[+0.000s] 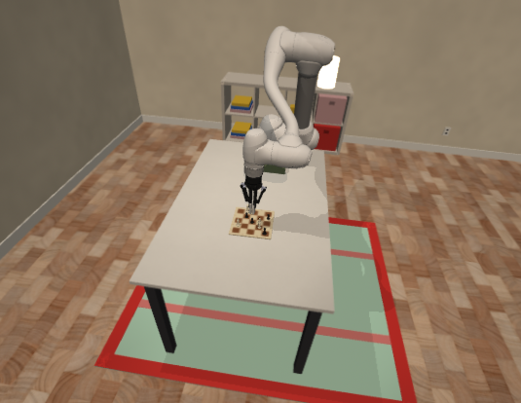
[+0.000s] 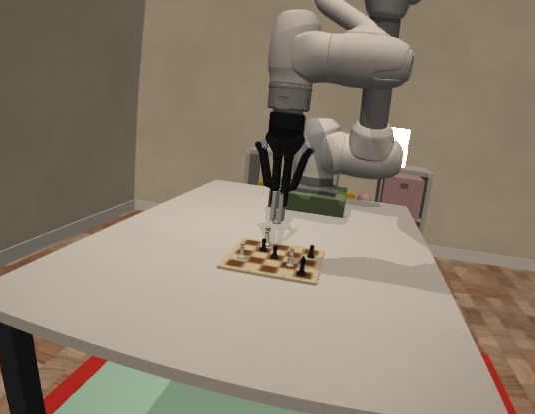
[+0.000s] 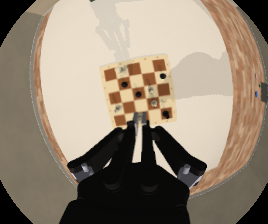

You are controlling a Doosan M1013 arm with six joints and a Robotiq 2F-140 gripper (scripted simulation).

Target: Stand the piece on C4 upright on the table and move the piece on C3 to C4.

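Observation:
A small wooden chessboard (image 2: 271, 261) lies mid-table; it also shows in the top view (image 1: 252, 223) and the wrist view (image 3: 138, 91). Several white and black pieces stand upright on it, among them a tall white piece (image 2: 268, 233) at the far edge and a black piece (image 2: 302, 266) at the near right. My gripper (image 2: 277, 209) hangs above the board's middle, clear of the pieces. It is shut on a small white piece (image 2: 276, 216), held upright between the fingertips. In the wrist view the fingers meet at the board's near edge.
A green block (image 2: 316, 200) sits at the arm's base on the far end of the table. A shelf with coloured boxes (image 1: 332, 117) stands against the back wall. The table top stretches widely around the board.

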